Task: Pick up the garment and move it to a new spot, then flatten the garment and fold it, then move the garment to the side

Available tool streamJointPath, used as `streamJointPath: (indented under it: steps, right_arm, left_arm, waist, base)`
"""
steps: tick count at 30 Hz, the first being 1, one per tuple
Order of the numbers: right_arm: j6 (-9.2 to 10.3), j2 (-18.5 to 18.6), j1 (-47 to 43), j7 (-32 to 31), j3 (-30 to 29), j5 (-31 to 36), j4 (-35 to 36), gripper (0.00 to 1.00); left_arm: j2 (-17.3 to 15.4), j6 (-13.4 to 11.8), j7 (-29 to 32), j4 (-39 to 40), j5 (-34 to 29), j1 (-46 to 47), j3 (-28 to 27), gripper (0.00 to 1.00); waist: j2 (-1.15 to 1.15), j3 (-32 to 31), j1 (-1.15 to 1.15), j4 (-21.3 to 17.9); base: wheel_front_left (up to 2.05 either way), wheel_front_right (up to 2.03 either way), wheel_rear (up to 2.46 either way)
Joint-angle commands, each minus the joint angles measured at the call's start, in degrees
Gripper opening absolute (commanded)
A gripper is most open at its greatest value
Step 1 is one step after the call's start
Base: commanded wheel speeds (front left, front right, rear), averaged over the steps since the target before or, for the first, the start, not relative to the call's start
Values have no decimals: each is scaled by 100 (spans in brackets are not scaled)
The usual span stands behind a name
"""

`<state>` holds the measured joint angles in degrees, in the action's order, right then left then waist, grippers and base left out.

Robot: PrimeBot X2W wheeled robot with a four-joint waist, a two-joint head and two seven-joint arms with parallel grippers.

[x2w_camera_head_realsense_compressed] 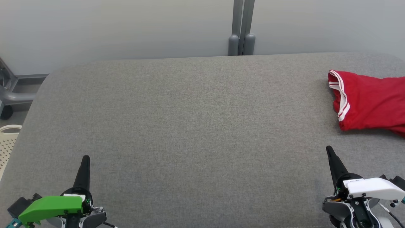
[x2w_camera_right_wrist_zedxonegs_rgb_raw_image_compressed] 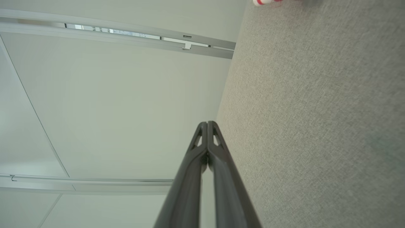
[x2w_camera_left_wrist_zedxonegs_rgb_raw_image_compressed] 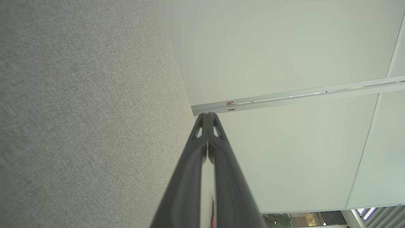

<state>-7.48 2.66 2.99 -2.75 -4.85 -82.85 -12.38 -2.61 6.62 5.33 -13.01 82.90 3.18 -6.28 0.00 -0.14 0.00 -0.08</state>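
Both left claw (x2w_camera_head_realsense_compressed: pixel 85 157) and right claw (x2w_camera_head_realsense_compressed: pixel 329 148) pressed together; garment (x2w_camera_head_realsense_compressed: pixel 370 104) far right on table (x2w_camera_head_realsense_compressed: pixel 196 126).

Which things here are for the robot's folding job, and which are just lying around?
For the job: red garment, grey table, left hand, right hand (both shut, empty).
Just lying about: pale basket, grey post behind the table.

The left tool (x2w_camera_left_wrist_zedxonegs_rgb_raw_image_compressed: pixel 208 114) has its two dark fingers pressed together, tips touching, nothing held. The grey fabric surface (x2w_camera_left_wrist_zedxonegs_rgb_raw_image_compressed: pixel 79 110) lies on this view's left, and a pale wall (x2w_camera_left_wrist_zedxonegs_rgb_raw_image_compressed: pixel 284 47) with a metal rail (x2w_camera_left_wrist_zedxonegs_rgb_raw_image_compressed: pixel 300 95) on its right. A red sliver (x2w_camera_left_wrist_zedxonegs_rgb_raw_image_compressed: pixel 214 218) peeks between the fingers low down.
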Motion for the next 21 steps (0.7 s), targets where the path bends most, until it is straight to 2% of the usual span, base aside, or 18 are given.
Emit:
streamJointPath:
  steps: [1,21]
  right_arm:
    - [-3,30,94,-43,-20,-100,50,0]
    - [-2,33,106,-240,-82,-912,91,0]
  left_arm:
    - [-40,39,29,41,114,123,-34,0]
    - [-44,72,254,33,895,243,-102,0]
  waist:
    - [0,0,0,0]
    - [0,11,0,7]
  base:
    - [0,0,0]
    - [0,0,0]
